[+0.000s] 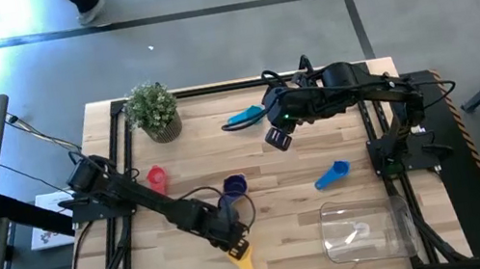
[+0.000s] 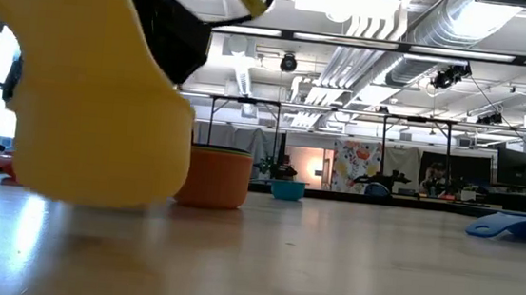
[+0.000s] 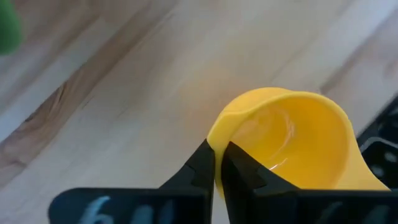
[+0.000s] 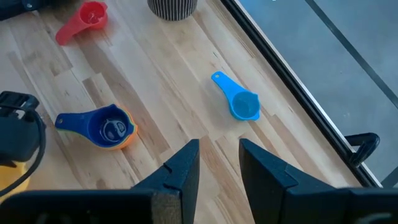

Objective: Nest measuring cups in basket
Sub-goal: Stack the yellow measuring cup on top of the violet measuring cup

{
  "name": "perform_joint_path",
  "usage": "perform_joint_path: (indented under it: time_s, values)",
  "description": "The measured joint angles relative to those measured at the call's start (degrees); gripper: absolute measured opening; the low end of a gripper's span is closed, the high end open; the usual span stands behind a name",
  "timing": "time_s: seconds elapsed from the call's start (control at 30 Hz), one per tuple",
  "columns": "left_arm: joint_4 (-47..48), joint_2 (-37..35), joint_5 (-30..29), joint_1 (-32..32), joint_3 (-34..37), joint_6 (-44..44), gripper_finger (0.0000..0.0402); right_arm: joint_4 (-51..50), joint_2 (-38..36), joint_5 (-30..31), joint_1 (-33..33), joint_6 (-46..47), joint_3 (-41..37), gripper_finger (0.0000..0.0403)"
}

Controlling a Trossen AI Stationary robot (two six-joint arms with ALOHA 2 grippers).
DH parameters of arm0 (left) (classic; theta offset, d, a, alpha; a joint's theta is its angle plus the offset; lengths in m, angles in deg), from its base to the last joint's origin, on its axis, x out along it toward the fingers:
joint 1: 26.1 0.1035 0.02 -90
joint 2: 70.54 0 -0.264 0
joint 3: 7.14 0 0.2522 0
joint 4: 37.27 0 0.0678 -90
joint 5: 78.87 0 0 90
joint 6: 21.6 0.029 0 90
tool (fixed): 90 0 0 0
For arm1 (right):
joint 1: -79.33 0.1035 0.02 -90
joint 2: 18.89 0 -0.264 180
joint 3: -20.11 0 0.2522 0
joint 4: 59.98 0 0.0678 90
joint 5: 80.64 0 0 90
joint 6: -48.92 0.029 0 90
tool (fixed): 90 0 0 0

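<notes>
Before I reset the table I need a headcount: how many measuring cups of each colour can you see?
yellow cup: 1
pink cup: 1
purple cup: 1, sitting in the orange one
orange cup: 1
teal cup: 1
blue cup: 1
green cup: 1
Total: 7 cups visible

Yellow cup (image 3: 298,137); red cup (image 4: 84,20); dark blue cup (image 4: 102,126); striped pot (image 4: 173,7).

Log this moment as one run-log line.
left gripper: shut on yellow cup rim | right gripper: open, empty | basket: empty
</notes>
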Motion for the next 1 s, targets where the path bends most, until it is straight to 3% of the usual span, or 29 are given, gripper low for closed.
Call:
perform_joint_path:
  time_s: [0.2,0.6,1.0]
  values:
    - [1.6,-4.9,-0.1,0.7,0.0,7.4,0.0005,0.0,0.0,0.0,0.0,0.6,0.0,0.0103]
    - [17.6,-17.2,-0.7,6.8,-0.1,27.9,0.0005,0.0,0.0,0.0,0.0,1.7,0.0,0.0103]
    - [21.3,-25.0,-1.4,17.1,0.0,65.8,0.0005,0.0,0.0,3.5,0.0,5.5,0.0,0.0103]
